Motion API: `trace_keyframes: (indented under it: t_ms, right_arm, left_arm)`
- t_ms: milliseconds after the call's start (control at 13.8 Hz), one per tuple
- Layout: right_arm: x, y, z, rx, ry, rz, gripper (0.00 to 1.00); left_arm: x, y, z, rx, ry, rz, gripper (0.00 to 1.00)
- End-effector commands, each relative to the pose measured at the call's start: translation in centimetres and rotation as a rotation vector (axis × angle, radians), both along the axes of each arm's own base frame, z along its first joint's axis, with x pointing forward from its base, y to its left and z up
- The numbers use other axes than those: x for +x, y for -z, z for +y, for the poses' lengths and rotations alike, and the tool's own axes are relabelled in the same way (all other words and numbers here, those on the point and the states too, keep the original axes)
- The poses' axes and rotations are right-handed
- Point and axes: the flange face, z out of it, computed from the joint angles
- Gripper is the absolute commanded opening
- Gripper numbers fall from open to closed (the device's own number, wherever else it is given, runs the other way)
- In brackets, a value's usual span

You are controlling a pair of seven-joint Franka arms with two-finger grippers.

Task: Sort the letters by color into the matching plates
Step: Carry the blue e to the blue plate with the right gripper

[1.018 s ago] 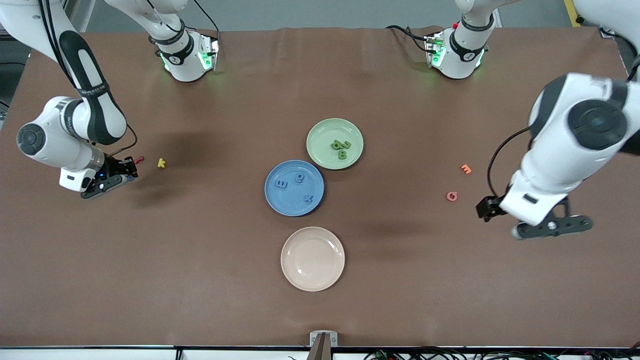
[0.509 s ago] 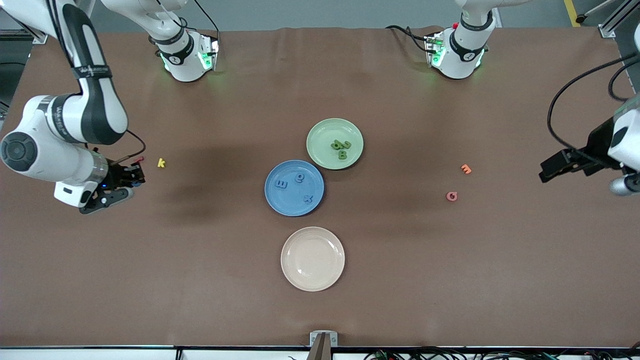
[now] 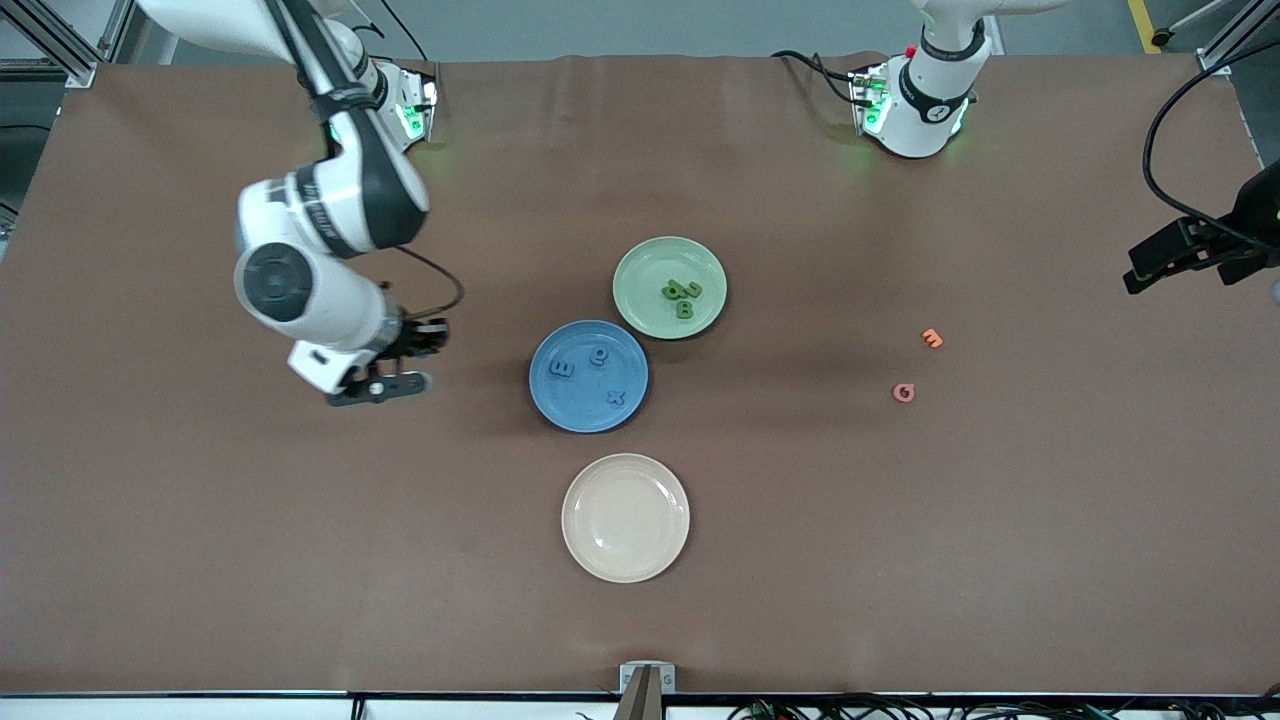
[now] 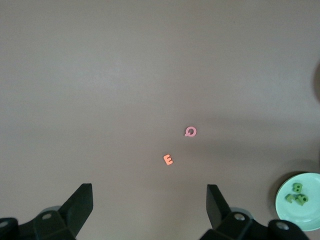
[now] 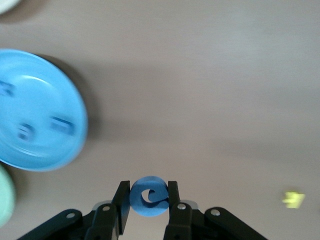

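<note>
right gripper [image 5: 148,202] jaws clamp blue letter [image 5: 148,196]; left gripper [image 4: 150,207] jaws wide, empty.

Brown cloth [image 3: 900,560] spread flat over the whole table, faintly creased near the far edge. Soft shadows lying across its middle under even overhead light. Grey floor [image 3: 640,25] past the far edge, with a yellow stripe [image 3: 1140,20] at one corner. Metal frame bars [image 3: 60,40] at both far corners. Tangle of cables [image 3: 900,708] along the near edge, beside a small metal bracket [image 3: 646,677].

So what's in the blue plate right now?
Three blue letters lie in the blue plate, apart from one another. A fourth blue letter is held in the right gripper, not yet over the plate.
</note>
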Motion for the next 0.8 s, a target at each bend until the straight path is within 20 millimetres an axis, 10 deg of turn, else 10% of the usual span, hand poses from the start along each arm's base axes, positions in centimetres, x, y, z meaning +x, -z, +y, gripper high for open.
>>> trace_keyframes:
  t_ms: [0,436,727]
  right_arm:
    - [1.4,2.2,5.4,-0.001,0.091,-0.023,0.14]
    - [1.5,9.0,14.7,0.000,0.180,-0.106,0.14]
    - [2.1,11.5,15.7,0.027,0.200,-0.119,0.14]
  left_arm:
    - [-2.4,0.1,0.8,-0.015,0.016,0.016,1.00]
    - [-4.4,0.0,-2.4,-0.022,0.076,0.022,1.00]
    - [-4.6,-0.1,-4.4,-0.007,0.112,0.019,1.00]
